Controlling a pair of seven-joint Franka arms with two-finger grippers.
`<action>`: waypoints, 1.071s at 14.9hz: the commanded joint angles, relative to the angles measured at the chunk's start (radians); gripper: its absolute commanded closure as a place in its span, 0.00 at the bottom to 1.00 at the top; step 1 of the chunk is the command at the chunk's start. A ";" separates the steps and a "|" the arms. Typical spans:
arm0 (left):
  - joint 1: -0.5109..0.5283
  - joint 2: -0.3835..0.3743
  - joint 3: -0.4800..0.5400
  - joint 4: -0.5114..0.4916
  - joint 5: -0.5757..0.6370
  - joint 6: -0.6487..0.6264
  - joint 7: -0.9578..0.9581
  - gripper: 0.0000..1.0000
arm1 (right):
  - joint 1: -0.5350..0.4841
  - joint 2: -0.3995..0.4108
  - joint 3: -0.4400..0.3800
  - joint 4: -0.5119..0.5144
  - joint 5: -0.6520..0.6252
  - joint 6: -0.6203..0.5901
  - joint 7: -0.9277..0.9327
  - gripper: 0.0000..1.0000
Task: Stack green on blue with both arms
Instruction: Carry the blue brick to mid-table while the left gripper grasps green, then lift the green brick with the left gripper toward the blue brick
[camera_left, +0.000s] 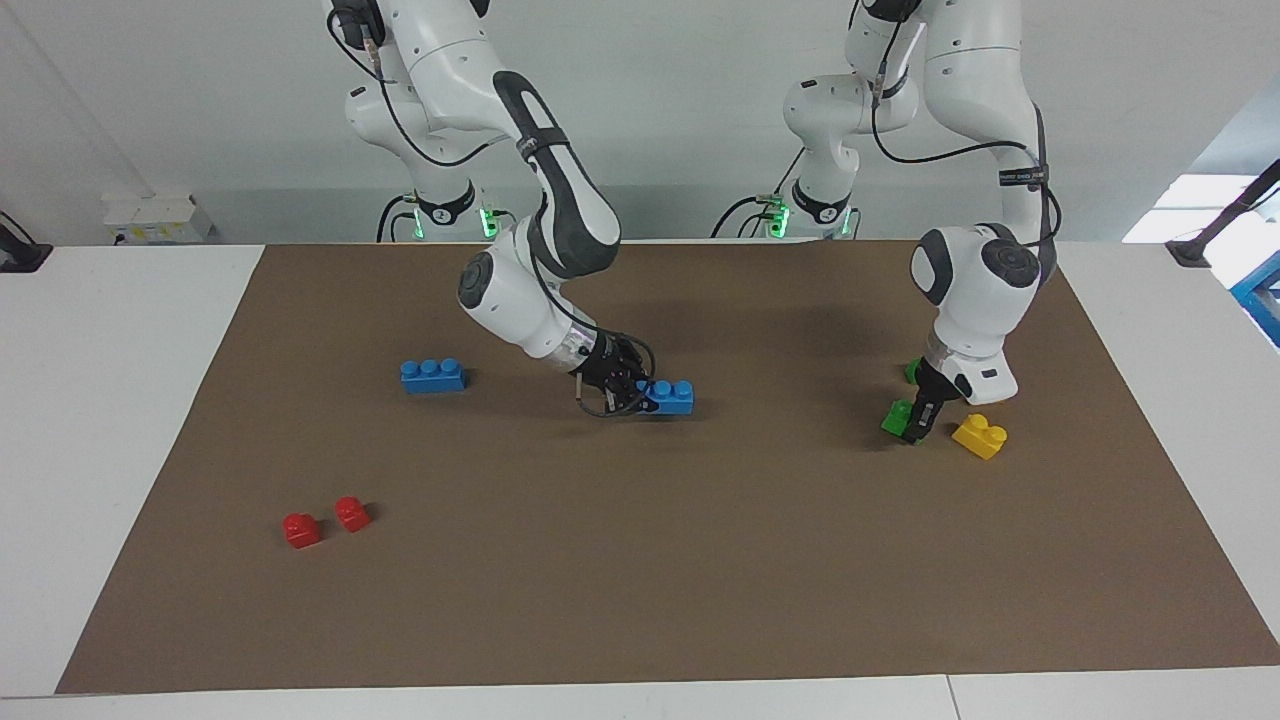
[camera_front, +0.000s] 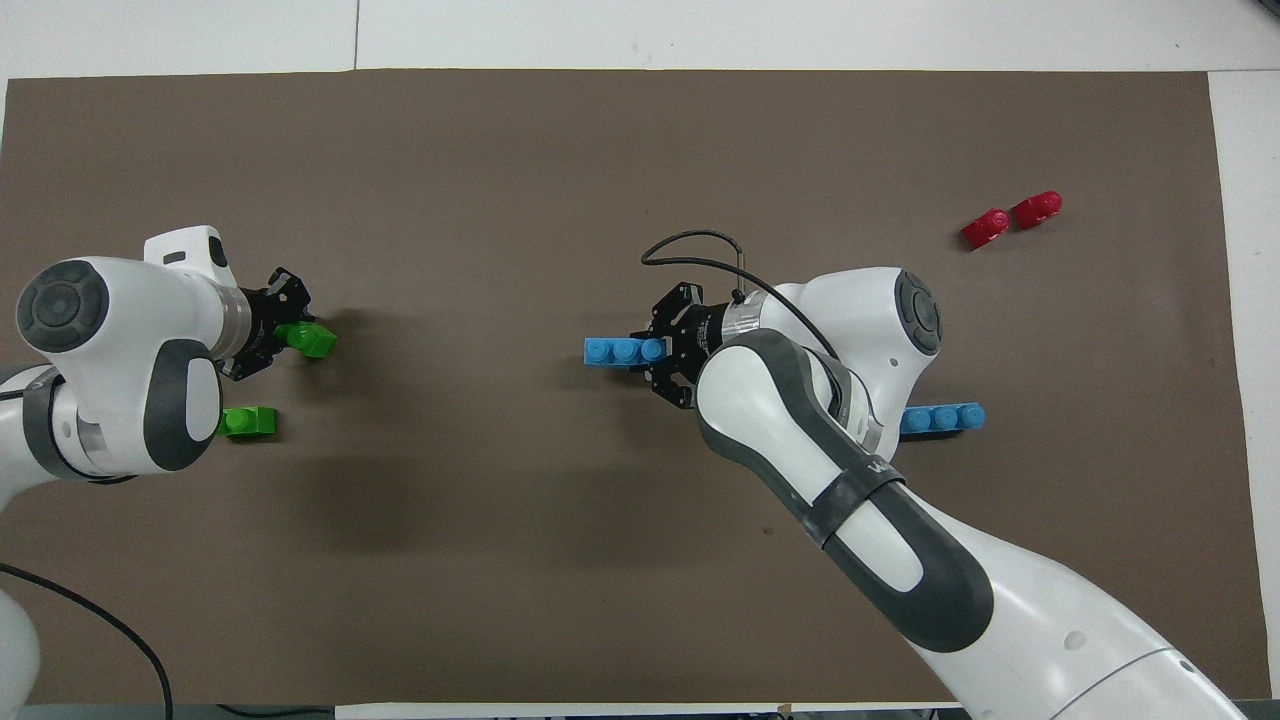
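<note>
Facing view: right claw (camera_left: 632, 392) is clamped on the end of a long bright-blue plastic brick with three studs (camera_left: 673, 397), low over the middle of the brown mat (camera_left: 640, 600) on the white table (camera_left: 100, 400); cannot tell if the brick touches the mat. A second identical blue brick (camera_left: 432, 375) lies flat toward the right arm's end. Left claw (camera_left: 918, 428) points down at the left arm's end, closed on a small bright-green plastic brick (camera_left: 896, 416). Second green brick (camera_left: 912, 371) is mostly hidden by the arm, nearer the robots. Yellow two-stud brick (camera_left: 979, 436) sits just beside the left claw. Two small red bricks (camera_left: 324, 521) lie side by side, farther from the robots than the loose blue brick.

Overhead view: right claw (camera_front: 662, 352) holds the blue brick (camera_front: 614, 350) by one end. Left claw (camera_front: 283, 335) grips the green brick (camera_front: 306, 339). Other green brick (camera_front: 249, 421) lies nearer the robots. Spare blue brick (camera_front: 943, 417) is partly under the right arm. Red bricks (camera_front: 1011, 219) lie farther out.
</note>
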 joint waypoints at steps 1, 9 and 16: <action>-0.045 -0.007 0.011 0.120 -0.008 -0.183 -0.051 1.00 | 0.019 0.007 0.000 -0.023 0.065 0.049 -0.091 1.00; -0.192 -0.053 0.008 0.305 -0.002 -0.455 -0.426 1.00 | 0.053 0.037 0.000 -0.026 0.145 0.102 -0.142 1.00; -0.367 -0.067 0.008 0.296 0.001 -0.472 -0.814 1.00 | 0.059 0.048 0.000 -0.027 0.146 0.122 -0.156 1.00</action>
